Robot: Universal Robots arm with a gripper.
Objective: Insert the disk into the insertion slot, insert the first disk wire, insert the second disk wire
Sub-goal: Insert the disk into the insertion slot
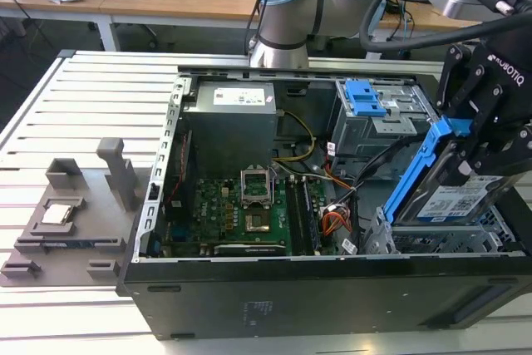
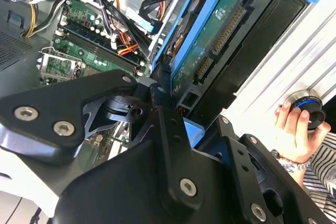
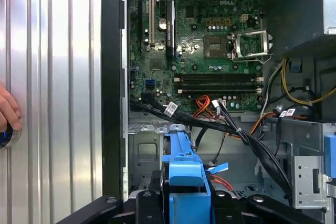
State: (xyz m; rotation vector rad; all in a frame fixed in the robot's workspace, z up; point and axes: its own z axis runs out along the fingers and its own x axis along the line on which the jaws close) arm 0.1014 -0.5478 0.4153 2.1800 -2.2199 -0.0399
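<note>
Across the slatted aluminium table [image 1: 50, 114] an open computer case [image 1: 249, 305] is lying on its side, its motherboard [image 1: 249, 205] facing up. At the exterior view's right, the gripper [image 1: 472, 164] is pinching the disk [image 1: 455, 201], holding it tilted with one end of its blue caddy raised. The disk is hanging just over the insertion slot [image 1: 440, 240], not lying flat in it; whether its lower end is touching the bay I cannot tell. In the second wrist view, a person's hand [image 2: 294, 127] is resting on a round knob [image 2: 307, 106] on the table.
</note>
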